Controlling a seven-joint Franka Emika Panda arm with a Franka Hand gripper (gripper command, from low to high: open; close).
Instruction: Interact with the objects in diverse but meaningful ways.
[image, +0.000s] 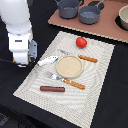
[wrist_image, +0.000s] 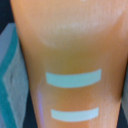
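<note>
The orange object (wrist_image: 70, 50) fills the wrist view, close before the jaws.

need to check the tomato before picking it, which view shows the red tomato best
The exterior view. There the red tomato sits in full sight on the placemat, beyond the round plate. The wrist view shows none of it: a blurred orange surface with two pale bars fills that picture.

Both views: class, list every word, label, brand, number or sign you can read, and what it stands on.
None can be read in either view.
The orange object filling the wrist view bears two pale bars, no letters.
</note>
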